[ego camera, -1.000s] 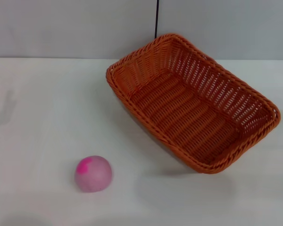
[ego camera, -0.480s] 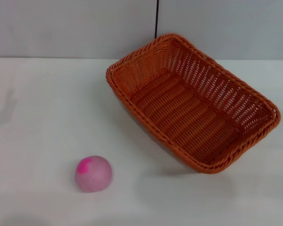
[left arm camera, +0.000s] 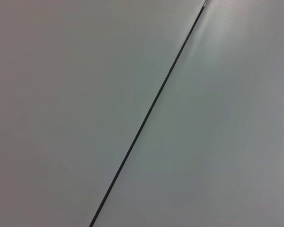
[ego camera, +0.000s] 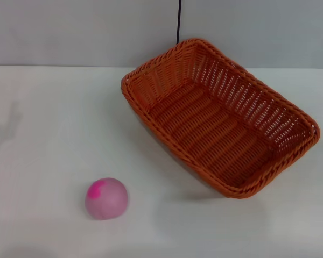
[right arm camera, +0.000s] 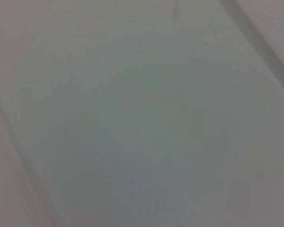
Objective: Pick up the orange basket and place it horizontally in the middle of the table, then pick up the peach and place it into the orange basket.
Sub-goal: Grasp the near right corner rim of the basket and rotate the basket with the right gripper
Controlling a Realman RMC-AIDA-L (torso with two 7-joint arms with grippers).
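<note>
The orange basket (ego camera: 218,118) lies empty on the white table (ego camera: 48,123), right of centre and turned diagonally, one corner toward the back wall and the opposite one toward the front. The peach (ego camera: 106,198), pale pink with a magenta blotch, rests on the table near the front left, well apart from the basket. Neither gripper shows in the head view. Both wrist views show only a plain grey-white surface, the left wrist view with a thin dark seam (left arm camera: 146,113) running across it.
A grey-white wall with a dark vertical seam (ego camera: 178,21) stands behind the table. Faint shadows fall on the table at the left edge and along the front.
</note>
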